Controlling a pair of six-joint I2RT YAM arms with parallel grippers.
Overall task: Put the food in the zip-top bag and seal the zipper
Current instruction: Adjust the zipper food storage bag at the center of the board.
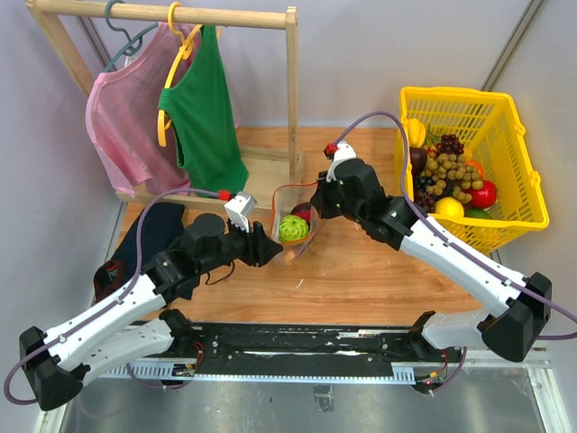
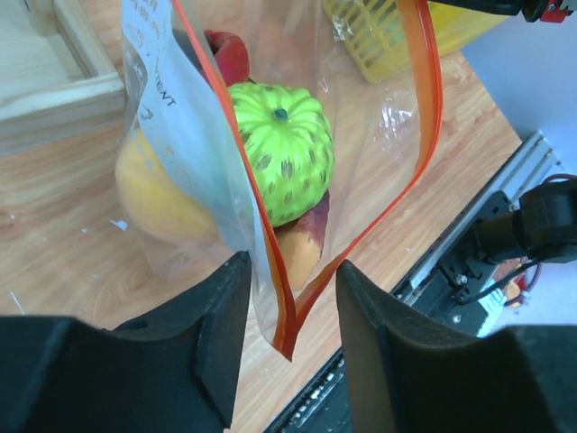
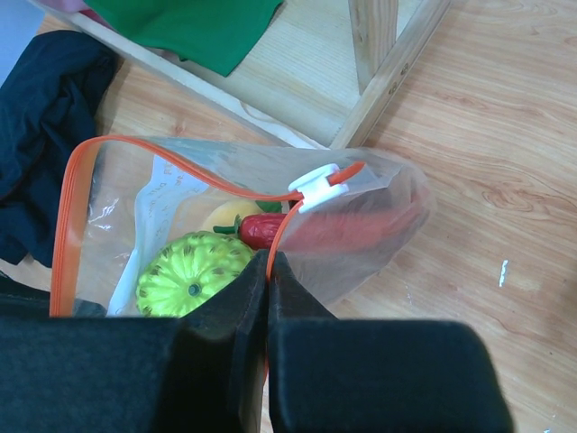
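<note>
Zip-top bag [image 3: 379, 225] — mouth up, zipper [image 3: 68, 225] left-to-right

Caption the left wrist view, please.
Open left gripper astride the zipper at a corner of the zip-top bag, green bumpy ball and yellow fruit inside.

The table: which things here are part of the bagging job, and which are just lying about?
Job: bag, zipper, green ball, pepper, yellow fruit.
Lying about: basket, rack, pink top, green top, dark cloth.
</note>
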